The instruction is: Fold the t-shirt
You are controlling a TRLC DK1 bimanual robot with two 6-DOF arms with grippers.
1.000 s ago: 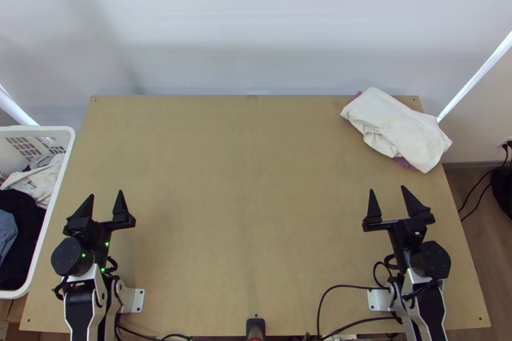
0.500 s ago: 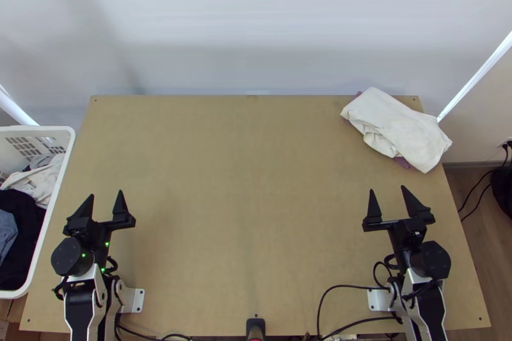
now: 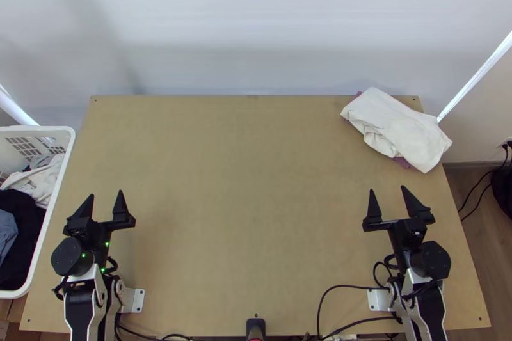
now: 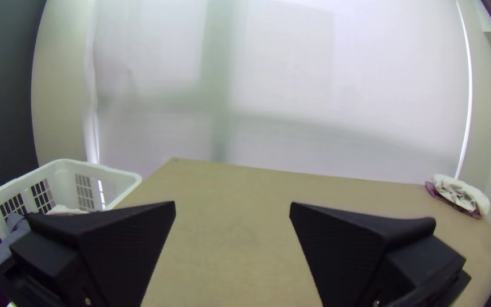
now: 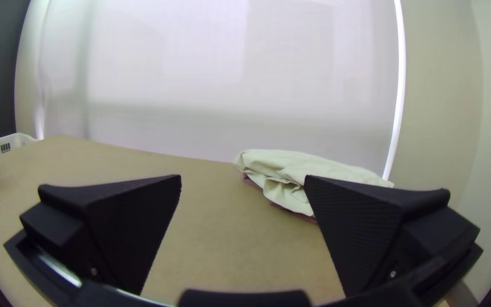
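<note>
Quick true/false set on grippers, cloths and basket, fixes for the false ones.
1. White cloth lies by the far right corner of the table. True.
2. Left gripper is clamped on a cloth. False: its fingers are open, nothing between them.
3. Some purple cloth pokes out from under the white one. True.
4. Basket stands at the table's right side. False: left side.
5. Right gripper is open. True.
6. White cloth is spread flat mid-table. False: it lies bunched, with creases and layers, off by that corner.

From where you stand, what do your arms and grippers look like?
My left arm and right arm have silver-grey links, black joints and cables. Left gripper and right gripper have tapered black fingers. Small green lights dot the left arm.
</note>
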